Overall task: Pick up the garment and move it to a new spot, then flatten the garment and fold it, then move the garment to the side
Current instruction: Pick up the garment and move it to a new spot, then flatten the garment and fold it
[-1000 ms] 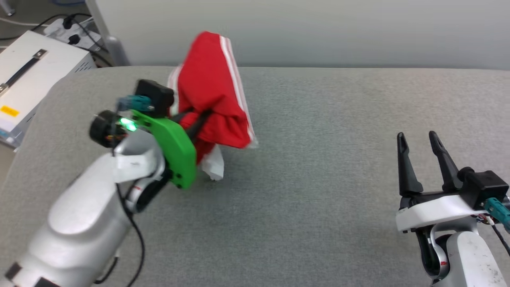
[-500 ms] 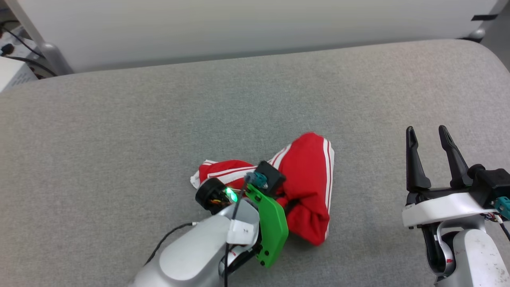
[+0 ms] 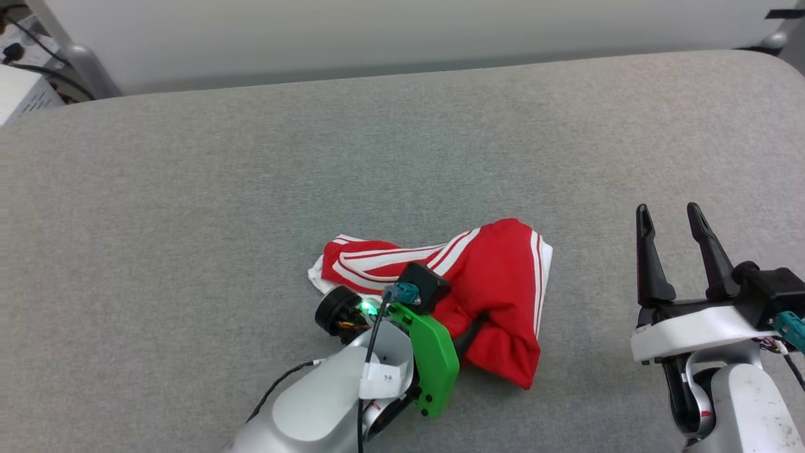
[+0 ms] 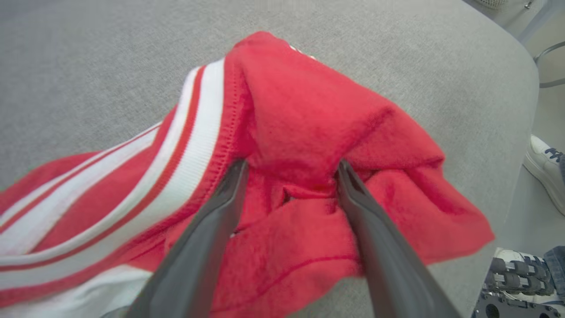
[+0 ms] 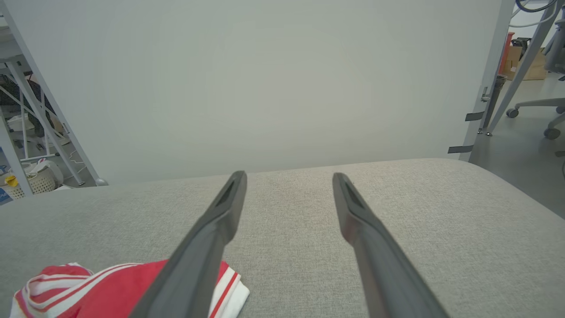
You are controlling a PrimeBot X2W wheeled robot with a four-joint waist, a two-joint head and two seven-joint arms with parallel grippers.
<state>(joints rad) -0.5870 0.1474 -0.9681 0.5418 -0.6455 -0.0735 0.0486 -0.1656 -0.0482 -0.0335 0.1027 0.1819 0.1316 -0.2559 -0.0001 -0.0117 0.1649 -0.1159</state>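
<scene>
The garment point(image 3: 497, 283) is a red jersey with white-and-red striped trim, lying in a crumpled heap on the grey padded table point(image 3: 188, 251), near its front middle. My left gripper point(image 4: 291, 168) is pushed into the heap with its fingers spread apart, open, and a bunch of red cloth point(image 4: 309, 110) sits loosely between them. In the head view one left finger point(image 3: 468, 333) shows below the cloth. My right gripper point(image 3: 666, 211) hovers open and empty over the table to the right of the garment. The right wrist view catches the garment point(image 5: 101, 287) at its lower left.
A white wall panel runs behind the table's far edge. A white box point(image 3: 19, 94) and a metal leg point(image 3: 82, 63) stand off the far left corner. A person's white shoe point(image 4: 545, 163) is on the floor past the table's right end. An office chair point(image 5: 538, 106) stands farther right.
The head camera has turned. My left gripper carried the hanging garment down onto the table, then its fingers opened and the cloth slumped and spread. The right gripper has moved a little.
</scene>
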